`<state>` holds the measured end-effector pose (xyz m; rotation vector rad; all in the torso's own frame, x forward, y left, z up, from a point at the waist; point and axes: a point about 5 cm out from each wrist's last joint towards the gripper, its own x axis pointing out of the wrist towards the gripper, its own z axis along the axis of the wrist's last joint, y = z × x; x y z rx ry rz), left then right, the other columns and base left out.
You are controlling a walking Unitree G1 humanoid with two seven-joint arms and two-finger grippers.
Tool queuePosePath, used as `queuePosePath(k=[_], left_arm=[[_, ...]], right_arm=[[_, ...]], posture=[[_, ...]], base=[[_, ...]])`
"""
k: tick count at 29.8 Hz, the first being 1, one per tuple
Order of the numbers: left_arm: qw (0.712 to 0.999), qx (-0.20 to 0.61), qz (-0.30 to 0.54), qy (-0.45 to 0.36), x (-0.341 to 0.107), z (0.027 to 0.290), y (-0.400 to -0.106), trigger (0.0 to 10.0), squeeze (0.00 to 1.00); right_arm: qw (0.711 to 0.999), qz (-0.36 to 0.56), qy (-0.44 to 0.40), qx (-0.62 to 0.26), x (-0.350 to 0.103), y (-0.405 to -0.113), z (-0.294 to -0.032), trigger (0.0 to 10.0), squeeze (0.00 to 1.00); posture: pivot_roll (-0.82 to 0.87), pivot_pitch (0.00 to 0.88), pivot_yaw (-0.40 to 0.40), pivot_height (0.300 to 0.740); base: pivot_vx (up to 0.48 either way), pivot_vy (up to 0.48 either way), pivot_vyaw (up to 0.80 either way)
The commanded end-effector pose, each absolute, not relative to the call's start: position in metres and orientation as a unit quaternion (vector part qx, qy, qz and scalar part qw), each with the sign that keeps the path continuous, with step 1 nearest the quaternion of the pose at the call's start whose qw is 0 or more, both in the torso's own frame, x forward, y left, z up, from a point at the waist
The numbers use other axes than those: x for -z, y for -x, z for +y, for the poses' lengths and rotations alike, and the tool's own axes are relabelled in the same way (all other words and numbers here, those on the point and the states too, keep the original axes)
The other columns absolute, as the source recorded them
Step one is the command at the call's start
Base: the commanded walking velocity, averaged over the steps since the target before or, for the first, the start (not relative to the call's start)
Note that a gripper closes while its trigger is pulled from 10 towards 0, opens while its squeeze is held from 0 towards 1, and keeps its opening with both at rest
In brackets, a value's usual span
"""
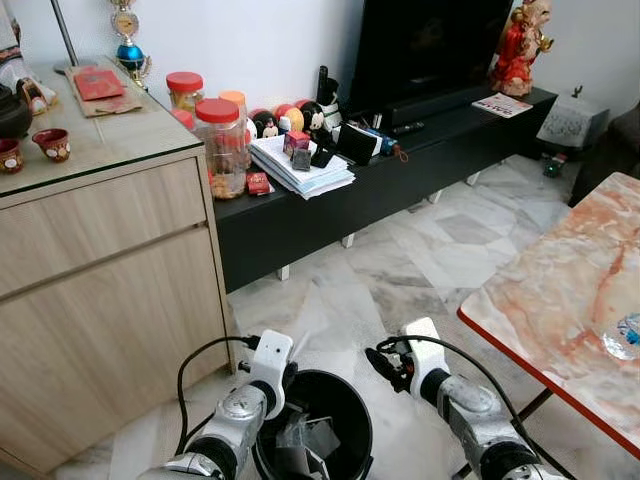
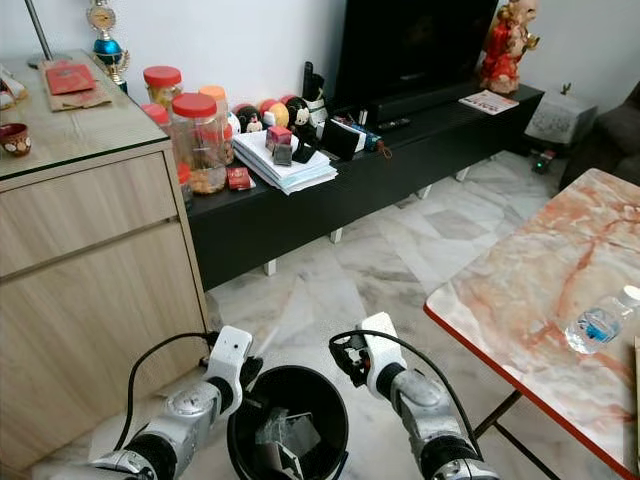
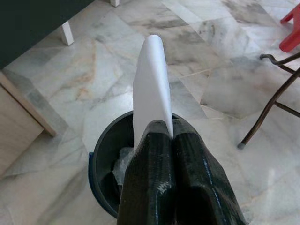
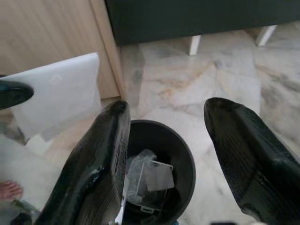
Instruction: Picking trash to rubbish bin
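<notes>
The left gripper (image 3: pixel 161 136) pinches a flat white plastic sheet (image 3: pixel 151 84) by its near end, its long axis pointing away over the round black rubbish bin (image 3: pixel 101 154), perhaps slightly upward. The right gripper (image 4: pixel 166 126) is spread, beside it.

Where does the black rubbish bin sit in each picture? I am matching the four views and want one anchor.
Left eye view: rubbish bin at bottom centre, between the two arms.
Right eye view: bottom centre, slightly left of middle.
Left wrist view: behind and below the left gripper, which pinches a white sheet.
Right wrist view: between the right gripper's spread fingers.
Shared landmark: the crumpled clear plastic inside the bin.
</notes>
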<state>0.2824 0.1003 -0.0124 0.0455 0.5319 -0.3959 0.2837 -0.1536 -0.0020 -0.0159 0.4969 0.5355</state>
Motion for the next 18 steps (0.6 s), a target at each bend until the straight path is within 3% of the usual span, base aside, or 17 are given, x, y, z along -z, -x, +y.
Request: queuePosePath(k=[1,10,12,15,16,18], left_arm=[[0.944,0.204,0.259,-0.023,0.0085,0.0970,-0.2867,10.0,0.00],[0.944,0.204,0.259,-0.018,0.0056,0.0981,-0.2906,10.0,0.02],[0.944,0.203,0.259,-0.014,0.0045,0.0975,-0.2917,10.0,0.15],[0.945,0.205,0.255,-0.009,0.0010,0.0942,-0.2950,10.0,0.18],[0.945,0.207,0.254,-0.006,0.0005,0.0934,-0.2954,10.0,1.00],[0.944,0.210,0.253,-0.005,-0.0003,0.0921,-0.2960,10.0,1.00]], right_arm=[[0.932,0.237,0.013,-0.273,-0.0013,-0.2850,-0.1539,10.0,0.00],[0.931,0.230,0.013,-0.284,-0.0046,-0.2847,-0.1528,10.0,0.00],[0.931,0.229,0.012,-0.284,-0.0051,-0.2846,-0.1530,10.0,0.00],[0.932,0.225,0.010,-0.284,-0.0057,-0.2844,-0.1522,10.0,0.00],[0.932,0.225,0.010,-0.284,-0.0058,-0.2844,-0.1521,10.0,0.00],[0.933,0.222,0.009,-0.284,-0.0062,-0.2841,-0.1518,10.0,0.00]], posture=[[0.07,0.000,-0.119,0.740],[0.06,0.000,-0.121,0.740],[0.06,0.000,-0.125,0.740],[0.06,0.000,-0.125,0.740],[0.06,0.000,-0.125,0.740],[0.05,0.000,-0.123,0.740]], base=[[0.000,0.000,0.00],[0.000,0.000,0.00],[0.000,0.000,0.00],[0.000,0.000,0.00],[0.000,0.000,0.00],[0.000,0.000,0.00]])
